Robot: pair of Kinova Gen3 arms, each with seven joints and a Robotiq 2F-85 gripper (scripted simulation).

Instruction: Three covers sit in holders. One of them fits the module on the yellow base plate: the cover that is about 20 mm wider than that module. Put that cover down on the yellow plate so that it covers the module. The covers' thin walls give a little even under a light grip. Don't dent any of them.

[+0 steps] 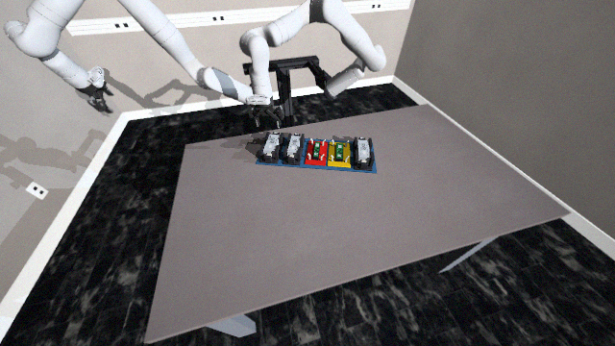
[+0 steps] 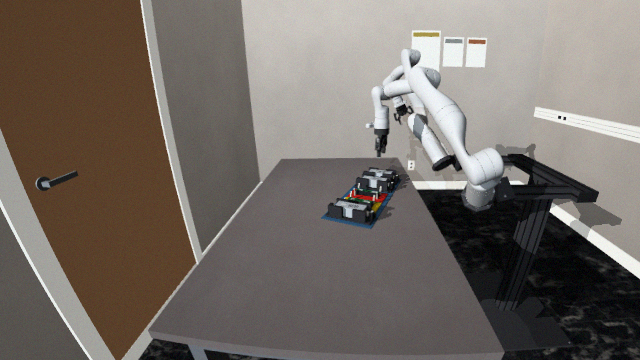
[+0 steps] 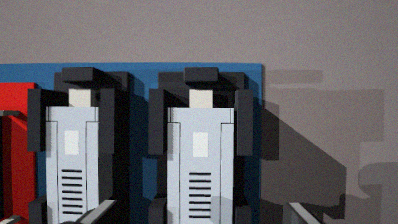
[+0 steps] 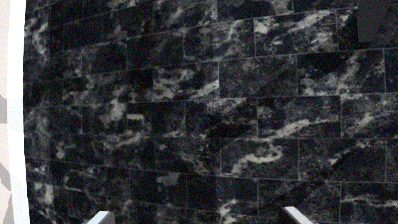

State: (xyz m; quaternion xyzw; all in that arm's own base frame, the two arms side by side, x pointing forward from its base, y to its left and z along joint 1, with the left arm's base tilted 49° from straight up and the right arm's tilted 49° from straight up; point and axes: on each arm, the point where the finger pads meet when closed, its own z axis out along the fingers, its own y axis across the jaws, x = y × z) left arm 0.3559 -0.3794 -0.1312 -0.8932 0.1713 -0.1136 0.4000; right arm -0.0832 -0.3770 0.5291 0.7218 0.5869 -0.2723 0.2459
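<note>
A grey cover sits in the dark holder at the board's end. A second cover sits in the neighbouring holder and looks narrower in the left wrist view. A third cover sits at the opposite end. The yellow plate bears a green module, uncovered. My left gripper is open and empty, above the end cover's holder. My right gripper is open and empty, far from the board.
A red plate with another green module lies between the second cover and the yellow plate. White posts stand at both plates' corners. All are on a blue board near the edge of the table.
</note>
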